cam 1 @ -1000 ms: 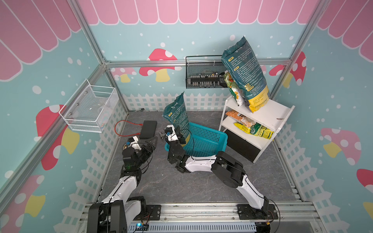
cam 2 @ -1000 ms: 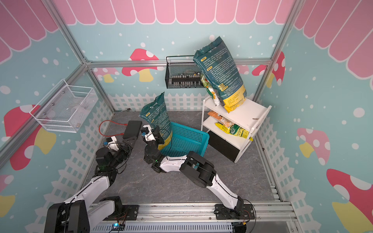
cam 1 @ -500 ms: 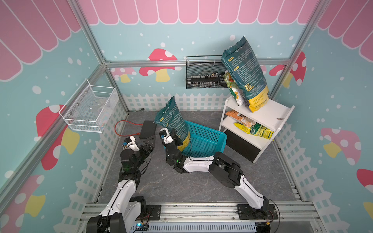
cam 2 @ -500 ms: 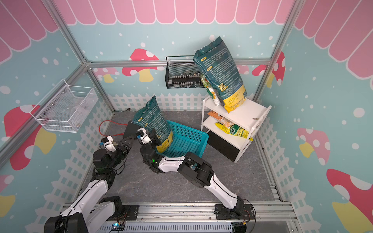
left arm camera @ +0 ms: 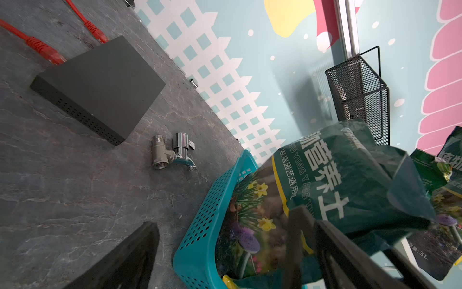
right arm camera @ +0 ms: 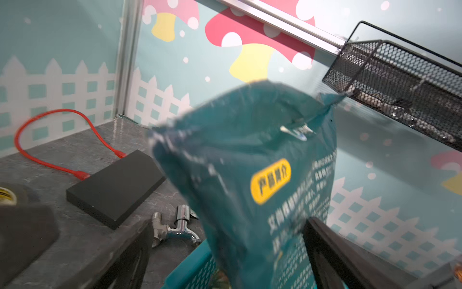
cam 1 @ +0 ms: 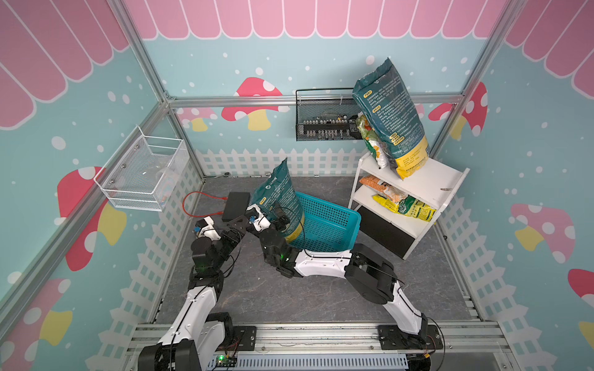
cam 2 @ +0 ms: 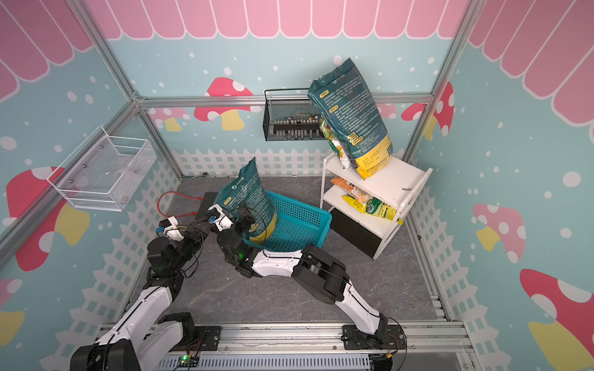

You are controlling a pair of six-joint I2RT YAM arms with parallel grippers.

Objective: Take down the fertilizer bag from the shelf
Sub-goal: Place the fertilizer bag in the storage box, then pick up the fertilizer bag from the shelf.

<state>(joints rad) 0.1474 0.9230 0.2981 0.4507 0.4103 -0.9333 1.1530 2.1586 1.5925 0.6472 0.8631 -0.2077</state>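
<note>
Since the jaws of the right gripper (right arm camera: 227, 232) stand wide apart, one on each side of the fertilizer bag (cam 1: 279, 205) and apparently not pressing it, the step in hand is, as I judge it, to let go and draw away cleanly. The bag is off the shelf (cam 1: 427, 180) and stands on its yellow bottom in the near end of the teal basket (cam 1: 328, 221) on the desk (cam 1: 273, 298), tilted and leaning against the basket's rim. A soft bag like this may fall if something brushes it, so the right arm should go straight back along the line of its jaws, without turning the wrist, until both have passed the bag's sides. The left gripper (cam 1: 238, 223) is just beside it, jaws also open and holding nothing; it should wait, or support the bag lightly. Keep away from the metal tap (left arm camera: 172, 155) and the black box (left arm camera: 100, 87) lying nearby. A second similar bag (cam 1: 390, 119) stands on the shelf top.
</note>
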